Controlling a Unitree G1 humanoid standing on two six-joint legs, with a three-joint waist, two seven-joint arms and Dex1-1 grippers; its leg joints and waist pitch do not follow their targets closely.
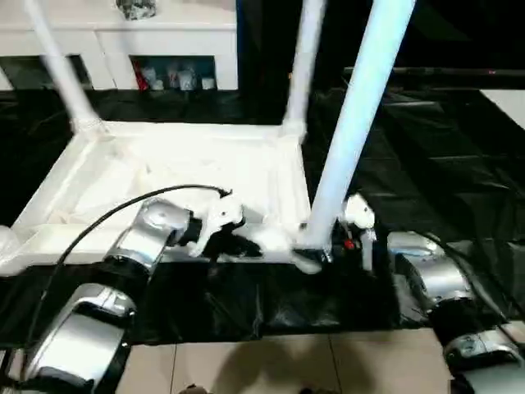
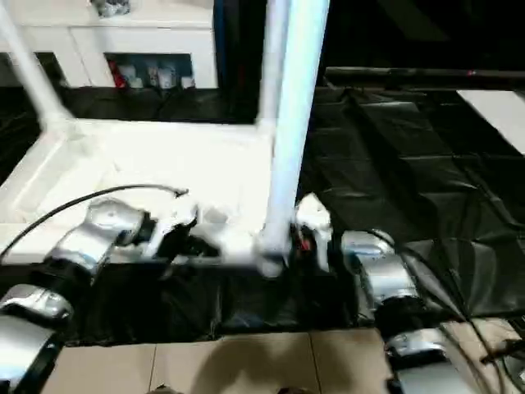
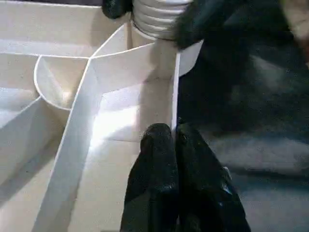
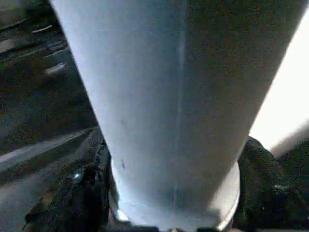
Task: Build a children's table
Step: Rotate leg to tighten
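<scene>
1. The tabletop (image 1: 176,176) lies upside down on a black sheet (image 1: 426,164), ribbed underside up; its near edge faces the robot and its far edge faces a white cabinet (image 1: 123,41).
2. At the tabletop's far left corner a leg (image 1: 61,70) stands in its socket, leaning left; at the far right corner a second leg (image 1: 302,66) stands nearly upright.
3. The left gripper (image 3: 173,140) sits at the tabletop's near edge, left of the near right corner; its fingers (image 3: 157,169) are pressed together on the thin upright rim wall, one finger inside the rim and one outside.
4. In the left wrist view the rim runs from those fingers to the corner socket, where the threaded end of a third leg (image 1: 353,123) enters.
5. This third leg rises from the near right corner, tilted right.
6. The right gripper (image 1: 328,246) is at that leg's base, just above the socket; its fingers (image 4: 72,203) stand fairly wide, one on each side of the tube and close against it; whether they press it I cannot tell.
</scene>
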